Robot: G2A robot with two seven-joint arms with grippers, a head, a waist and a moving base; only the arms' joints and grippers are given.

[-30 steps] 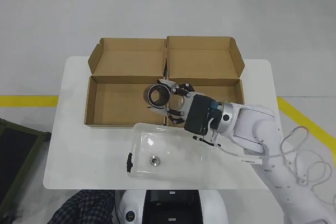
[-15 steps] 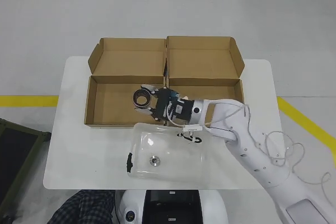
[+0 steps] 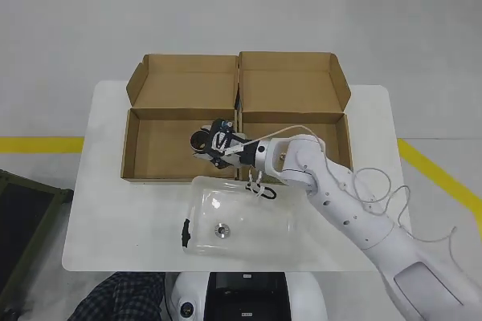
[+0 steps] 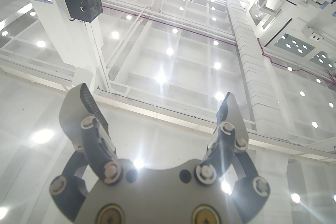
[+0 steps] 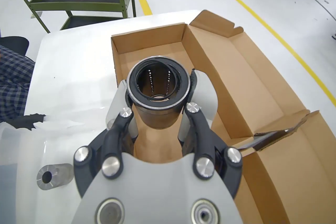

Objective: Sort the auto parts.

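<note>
Right jaws clasp black bearing [image 5: 157, 117] above left carton [image 5: 147, 38]; tub [image 3: 265, 229] holds bushing [image 3: 221, 230]

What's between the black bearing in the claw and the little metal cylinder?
Top view: the cardboard box wall, then the clear bin rim.

The left gripper [image 4: 156, 93] points up at a white ceiling [image 4: 194, 70] with many bright lights [image 4: 170, 51]. Its two fingers [image 4: 89, 107] stand wide apart, with bumpy edges.
</note>
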